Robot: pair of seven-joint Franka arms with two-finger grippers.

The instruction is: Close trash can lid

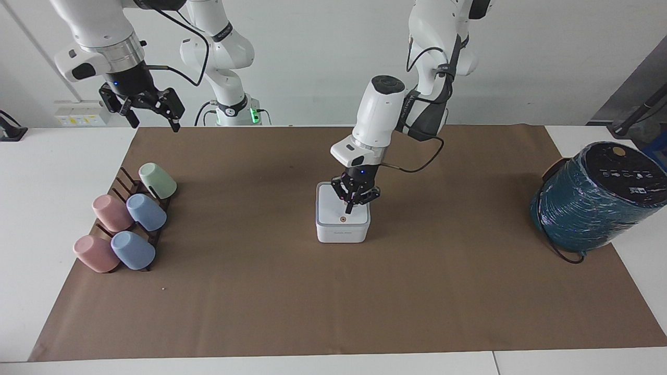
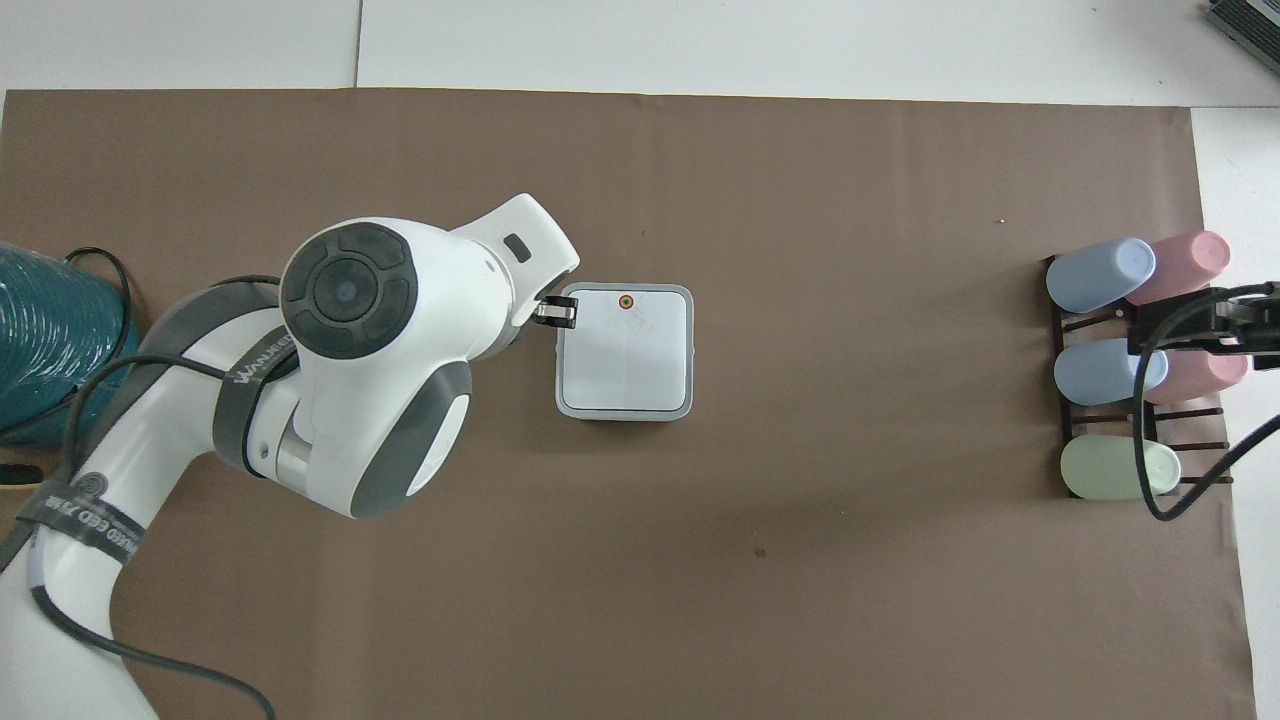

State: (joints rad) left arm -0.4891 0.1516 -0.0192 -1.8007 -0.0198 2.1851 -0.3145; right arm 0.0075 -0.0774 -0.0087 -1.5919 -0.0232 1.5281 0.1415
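Observation:
The white trash can (image 1: 342, 232) stands mid-table on the brown mat, also in the overhead view (image 2: 690, 352). Its lid (image 1: 333, 207) lies flat and closed, with the orange dot facing up; it shows fully in the overhead view (image 2: 624, 355). My left gripper (image 1: 349, 209) is shut and empty. It hangs just above the lid, at the edge toward the left arm's end. In the overhead view the left gripper (image 2: 553, 312) is mostly hidden under its arm. My right gripper (image 1: 154, 124) is open and waits high over the cup rack, also in the overhead view (image 2: 1215, 332).
A dark rack with several pastel cups (image 1: 127, 219) lies at the right arm's end, also seen from overhead (image 2: 1120, 370). A large teal-wrapped cylinder with a black top (image 1: 594, 198) and a cable stands at the left arm's end, also seen from overhead (image 2: 50, 340).

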